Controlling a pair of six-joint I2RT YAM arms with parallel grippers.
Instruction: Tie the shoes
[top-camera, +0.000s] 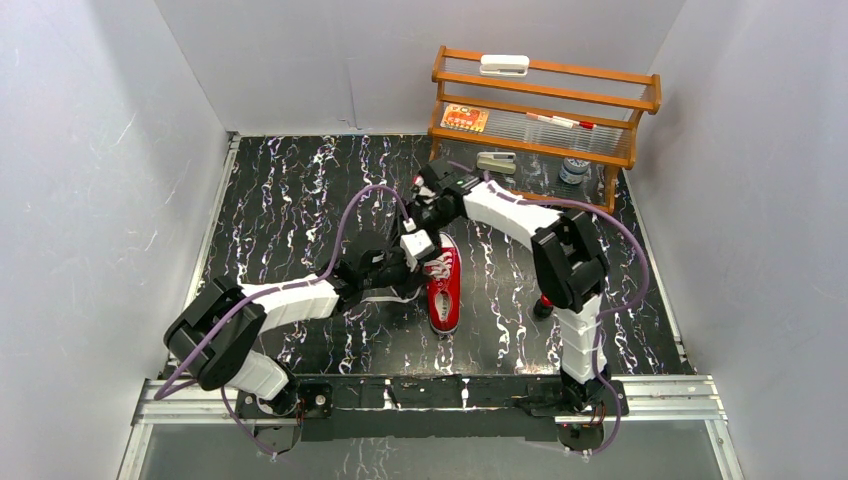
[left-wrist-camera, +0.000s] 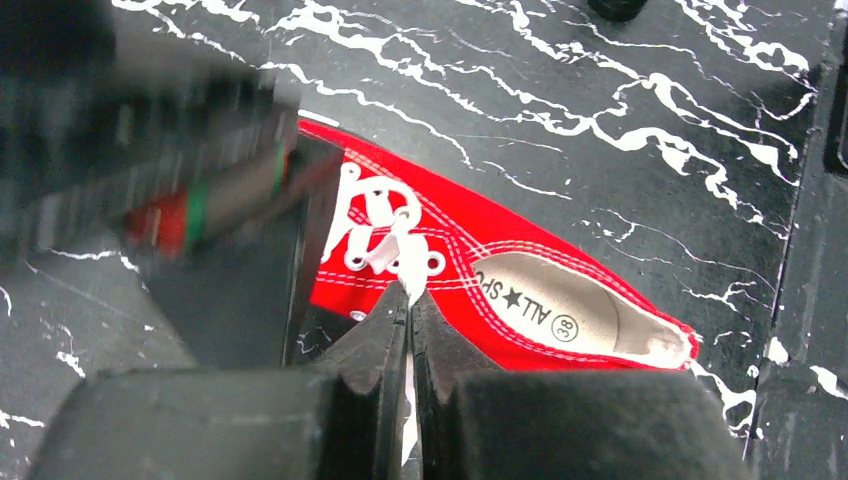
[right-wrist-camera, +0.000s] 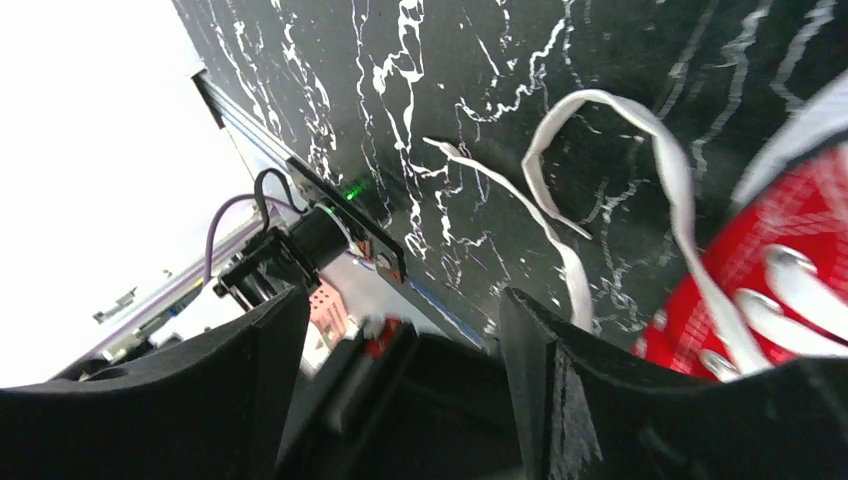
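The red sneaker (top-camera: 444, 295) lies on the black marbled table near the middle, its white laces loose. In the left wrist view the shoe (left-wrist-camera: 480, 240) shows its eyelets and tan insole. My left gripper (left-wrist-camera: 410, 300) is shut on a white lace (left-wrist-camera: 408, 262) right at the top eyelets; in the top view the gripper (top-camera: 428, 268) is at the shoe's left side. My right gripper (top-camera: 418, 222) hovers just behind the shoe, open and empty (right-wrist-camera: 400, 330). In its view a lace loop (right-wrist-camera: 610, 105) and a free lace end (right-wrist-camera: 520, 205) lie on the table beside the shoe (right-wrist-camera: 790, 240).
A wooden rack (top-camera: 545, 100) with small items stands at the back right, a grey object (top-camera: 495, 160) and a jar (top-camera: 573, 170) under it. A small red-and-black cylinder (top-camera: 545, 303) stands right of the shoe by the right arm. White walls enclose the table.
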